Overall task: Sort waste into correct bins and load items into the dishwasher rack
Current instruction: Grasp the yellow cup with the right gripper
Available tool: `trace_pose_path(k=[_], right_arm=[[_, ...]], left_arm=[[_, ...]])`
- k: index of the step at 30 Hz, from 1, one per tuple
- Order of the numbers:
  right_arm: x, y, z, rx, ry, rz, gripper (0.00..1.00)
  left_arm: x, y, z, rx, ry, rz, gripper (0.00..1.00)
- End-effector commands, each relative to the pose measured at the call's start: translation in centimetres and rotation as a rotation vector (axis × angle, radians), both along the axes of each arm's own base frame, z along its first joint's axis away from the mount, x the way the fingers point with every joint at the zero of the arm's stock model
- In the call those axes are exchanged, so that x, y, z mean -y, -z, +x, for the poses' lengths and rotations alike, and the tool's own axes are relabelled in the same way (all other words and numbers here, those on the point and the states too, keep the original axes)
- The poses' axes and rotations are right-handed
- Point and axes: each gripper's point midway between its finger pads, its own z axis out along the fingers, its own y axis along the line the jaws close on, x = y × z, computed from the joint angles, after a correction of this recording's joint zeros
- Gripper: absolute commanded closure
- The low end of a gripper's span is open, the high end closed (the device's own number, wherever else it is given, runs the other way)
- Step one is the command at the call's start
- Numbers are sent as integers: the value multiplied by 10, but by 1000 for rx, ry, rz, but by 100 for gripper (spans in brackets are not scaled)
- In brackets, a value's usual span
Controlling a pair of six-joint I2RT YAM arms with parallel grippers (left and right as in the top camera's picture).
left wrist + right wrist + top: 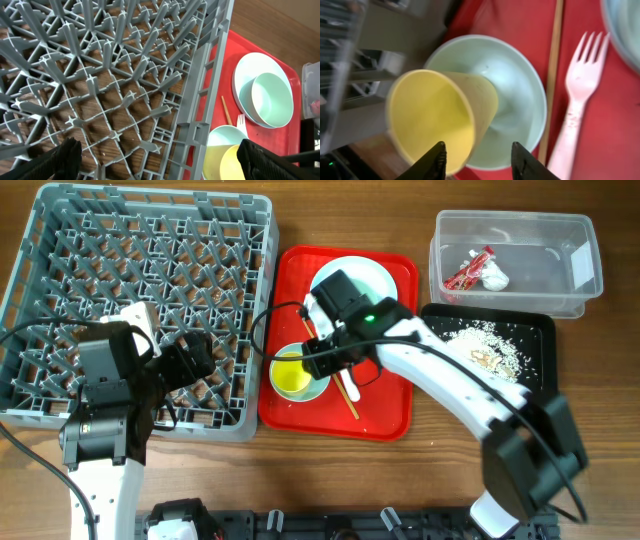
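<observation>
My right gripper [479, 150] [312, 360] is open, its fingers either side of the wall of the yellow cup [432, 112] [288, 375]. The cup lies tilted in a pale blue-green bowl [515, 95] [313, 391]. A white fork [580, 100] and a wooden chopstick [554, 65] [348, 395] lie beside it. A second bowl [272, 100] sits on the white plate [243, 75] [372, 272]. My left gripper [162, 165] [185, 360] is open and empty over the near right corner of the grey dishwasher rack [60, 240] [200, 95].
The dishes stand on a red serving tray [385, 415]. A clear tub [510, 218] at back right holds the red wrapper [465, 272] and white tissue [493, 277]. In front of it, a black tray [538, 330] holds rice scraps [490, 345].
</observation>
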Motion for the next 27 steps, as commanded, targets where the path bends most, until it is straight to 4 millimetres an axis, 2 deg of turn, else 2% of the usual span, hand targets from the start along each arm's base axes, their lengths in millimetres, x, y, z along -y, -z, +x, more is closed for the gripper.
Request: trace_pose_path(k=[1, 2, 4, 9, 14, 17, 20, 23, 27], right_arm=[[4, 33, -1, -66, 50, -64, 75], [3, 34, -1, -66, 50, -64, 84], [2, 32, 1, -57, 51, -57, 94], [6, -1, 24, 13, 90, 1, 95], [23, -65, 51, 124, 159, 96, 95], [34, -108, 62, 179, 187, 209, 96], [39, -136, 67, 199, 187, 322, 96], [35, -156, 65, 164, 145, 459, 96], [26, -165, 56, 102, 87, 560, 96]], left_arm=[[0, -8, 3, 19, -8, -13, 0], [0, -8, 3, 19, -8, -13, 0], [0, -8, 3, 19, -8, -13, 0], [1, -8, 3, 19, -5, -16, 0], [12, -10, 3, 26, 42, -66, 0], [29, -15, 5, 43, 113, -138, 0], [49, -23, 10, 76, 209, -228, 4], [77, -38, 17, 131, 348, -340, 5], [104, -56, 23, 182, 473, -468, 0]])
